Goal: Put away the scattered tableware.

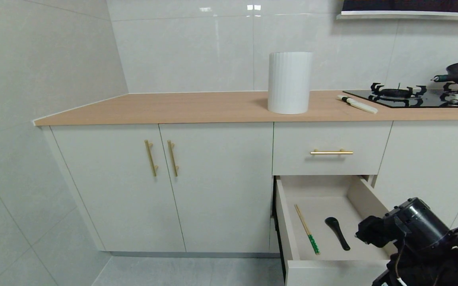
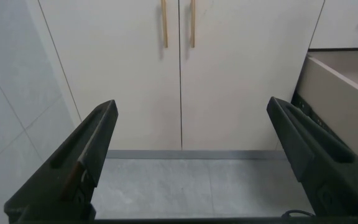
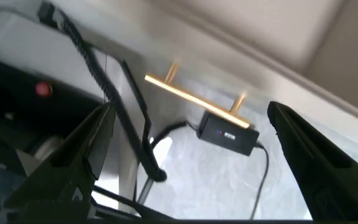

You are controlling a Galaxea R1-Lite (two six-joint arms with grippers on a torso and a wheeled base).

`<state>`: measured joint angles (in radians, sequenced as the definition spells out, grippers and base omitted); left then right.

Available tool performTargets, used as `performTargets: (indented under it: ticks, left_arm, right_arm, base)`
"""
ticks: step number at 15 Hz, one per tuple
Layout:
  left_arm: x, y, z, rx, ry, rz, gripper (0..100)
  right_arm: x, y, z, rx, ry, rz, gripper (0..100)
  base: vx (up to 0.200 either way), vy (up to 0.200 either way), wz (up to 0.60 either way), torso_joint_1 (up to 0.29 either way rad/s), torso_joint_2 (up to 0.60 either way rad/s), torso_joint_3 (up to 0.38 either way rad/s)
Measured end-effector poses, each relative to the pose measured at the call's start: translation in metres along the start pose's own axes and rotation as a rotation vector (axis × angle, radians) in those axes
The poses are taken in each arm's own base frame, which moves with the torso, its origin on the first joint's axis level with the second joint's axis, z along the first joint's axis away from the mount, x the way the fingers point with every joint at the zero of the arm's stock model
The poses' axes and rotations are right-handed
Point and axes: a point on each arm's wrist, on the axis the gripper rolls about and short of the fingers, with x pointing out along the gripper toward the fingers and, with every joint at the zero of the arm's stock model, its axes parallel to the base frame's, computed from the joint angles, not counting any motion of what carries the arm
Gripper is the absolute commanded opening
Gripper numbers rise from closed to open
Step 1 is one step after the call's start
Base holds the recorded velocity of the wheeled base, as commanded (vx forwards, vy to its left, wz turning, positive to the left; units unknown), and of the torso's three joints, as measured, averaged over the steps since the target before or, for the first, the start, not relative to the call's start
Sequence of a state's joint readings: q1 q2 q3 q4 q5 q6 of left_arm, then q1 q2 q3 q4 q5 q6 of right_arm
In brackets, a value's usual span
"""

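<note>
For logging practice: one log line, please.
drawer open | chopsticks, black spoon inside | white utensil on counter | left end effector open | right end effector open

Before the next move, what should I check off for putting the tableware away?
1. Lower drawer pulled open: ok.
2. Chopsticks and black spoon lying inside the drawer: ok.
3. Countertop free of tableware: not ok, a white-handled utensil lies beside the stove.
4. Left gripper fingers open and empty: ok.
5. Right gripper fingers open and empty: ok.
6. Contents of the white ribbed container: cannot tell.
</note>
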<state>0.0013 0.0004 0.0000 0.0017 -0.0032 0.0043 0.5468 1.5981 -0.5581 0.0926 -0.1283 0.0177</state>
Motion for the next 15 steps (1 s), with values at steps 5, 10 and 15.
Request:
performTargets:
  ticks: [5, 10, 15]
  left_arm:
    - [0.000, 0.000, 0.000, 0.000, 0.000, 0.000, 100]
    - [0.000, 0.000, 0.000, 0.000, 0.000, 0.000, 100]
    - [0.000, 0.000, 0.000, 0.000, 0.000, 0.000, 100]
  right_arm:
    - [0.012, 0.006, -0.003, -0.023, 0.057, 0.007, 100]
    - [0.026, 0.007, 0.009, 0.092, 0.079, -0.007, 100]
    - [0.035, 0.006, 0.020, 0.159, 0.081, -0.028, 100]
  base:
    - [0.000, 0.000, 0.00, 0.000, 0.00, 0.000]
    - [0.000, 0.000, 0.00, 0.000, 0.00, 0.000]
    - [0.000, 0.000, 0.00, 0.000, 0.00, 0.000]
